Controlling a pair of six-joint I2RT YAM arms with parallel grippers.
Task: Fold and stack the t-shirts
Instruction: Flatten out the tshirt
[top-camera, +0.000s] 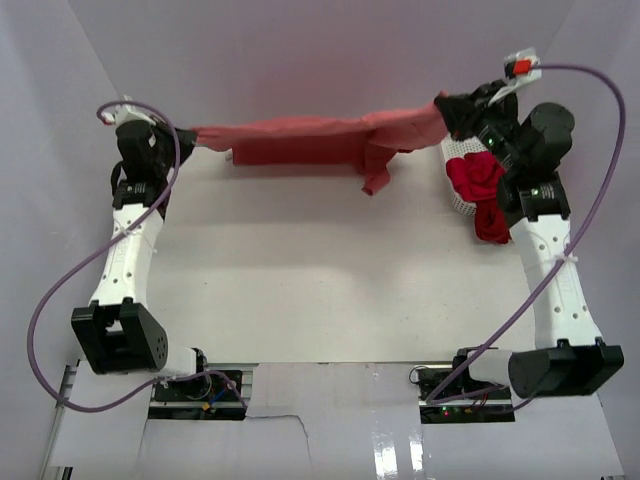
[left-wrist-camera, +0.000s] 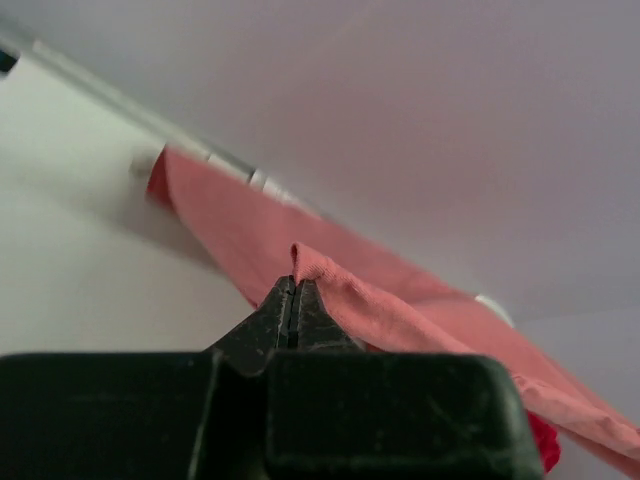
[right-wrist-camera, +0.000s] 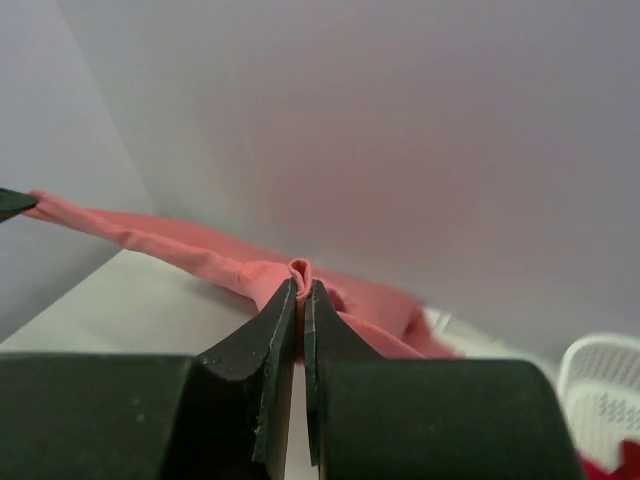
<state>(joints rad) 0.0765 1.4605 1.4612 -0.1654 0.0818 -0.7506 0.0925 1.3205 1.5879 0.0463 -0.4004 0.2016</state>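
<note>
Above the table (top-camera: 300, 310), the left gripper (left-wrist-camera: 295, 290) and right gripper (right-wrist-camera: 302, 285) each clamp one end of the taut salmon-red t-shirt (top-camera: 300, 140).

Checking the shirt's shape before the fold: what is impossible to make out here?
Top view: salmon t-shirt, sleeves and hem lost in bunched folds.
Top view: basket and red t-shirts, mostly covered by the right arm.
Right wrist view: basket cut off by the frame edge.
</note>
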